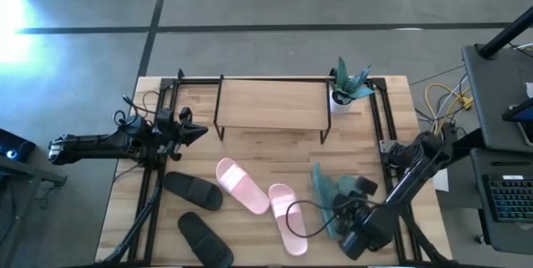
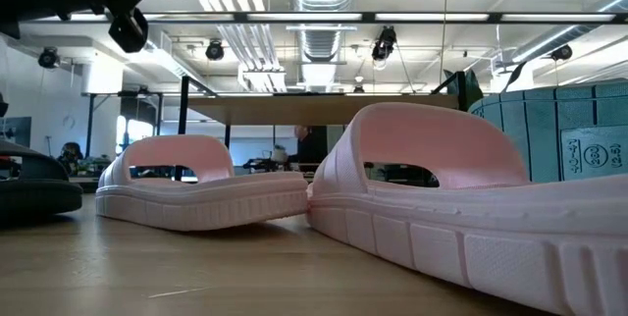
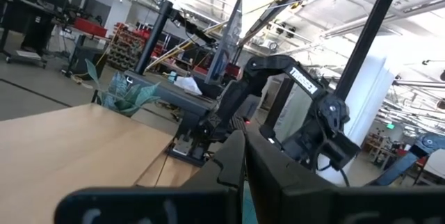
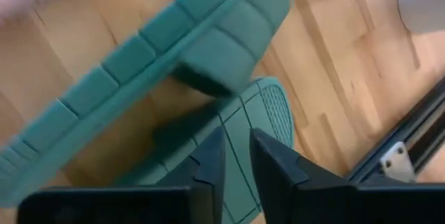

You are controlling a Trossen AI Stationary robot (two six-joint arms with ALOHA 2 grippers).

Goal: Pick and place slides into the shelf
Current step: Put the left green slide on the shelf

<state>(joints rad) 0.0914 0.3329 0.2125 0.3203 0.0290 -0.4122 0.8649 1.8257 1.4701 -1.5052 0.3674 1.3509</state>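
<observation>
Right gripper (image 1: 356, 218) is hanging low over the near right part of the table (image 1: 400, 135), right above the teal-green slides (image 1: 326, 191); in the right wrist view its fingers (image 4: 208, 161) are standing close together with only a thin gap, pointing down at the lower teal slide (image 4: 254, 123), holding nothing; the other teal slide (image 4: 160, 57) is lying tilted on its side across it, ribbed sole facing the camera. Left gripper (image 1: 193, 131) is hovering at the left side of the table, just beside the left end of the shelf (image 1: 271, 101); in the left wrist view its fingers (image 3: 271, 175) are looking pressed nearly together, nothing between them. Shelf is sitting at the far middle of the table, its board bare on top in the high view. Two pale pink slides (image 1: 241, 185) are lying straps up in the near middle, one behind the other at a slant, toe of one near heel of the next; low view is showing them (image 2: 211, 193) touching or almost touching, cannot tell which. Two black slides (image 1: 193, 191) are lying on the near left, well apart from the shelf, the second (image 1: 204, 239) closer to the near edge. Potted plant (image 1: 348, 85) is standing at the right end of the shelf, just beside it.
</observation>
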